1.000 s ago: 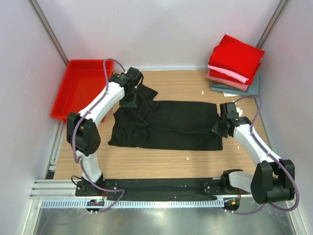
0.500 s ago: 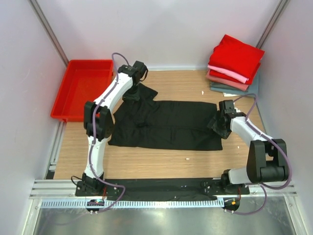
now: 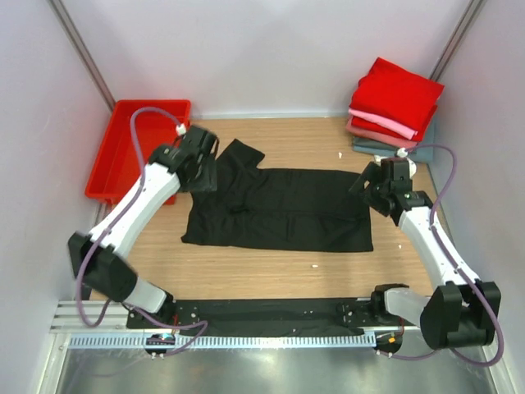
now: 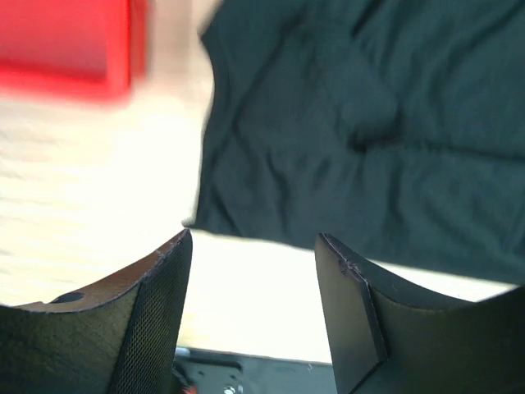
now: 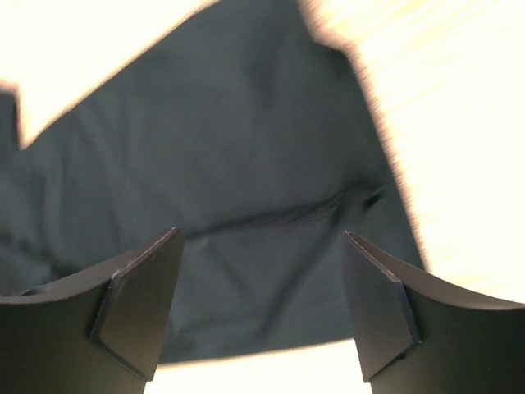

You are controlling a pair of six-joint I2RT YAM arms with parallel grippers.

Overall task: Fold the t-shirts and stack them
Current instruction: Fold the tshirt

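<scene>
Two grippers, both with jaws apart and empty. The left gripper (image 4: 254, 246) shows a moderate gap between its two black fingers (image 4: 148, 320). Nothing lies between them, and neither finger touches cloth in the left wrist view. This gripper hangs above the left end of the plain black short-sleeved cloth t-shirt (image 4: 369, 139). The right gripper (image 5: 261, 242) stands wider and also grips nothing. It hangs above the right end of the same garment, over a crease in the cloth. Both wrist views are blurred.

The black t-shirt lies folded in half lengthwise at the middle of the light wooden table (image 3: 271, 271), long axis running left to right. Its left part is wrinkled, and one sleeve (image 3: 244, 154) sticks out toward the far side.

The stack of folded t-shirts (image 3: 394, 107) sits in the far right corner. From the top it runs bright red, pink, dusty-rose, then grey-teal at the bottom. The right gripper is near this stack but apart from it.

The red plastic tray (image 3: 123, 152) sits at the far left, beside the left arm.
</scene>
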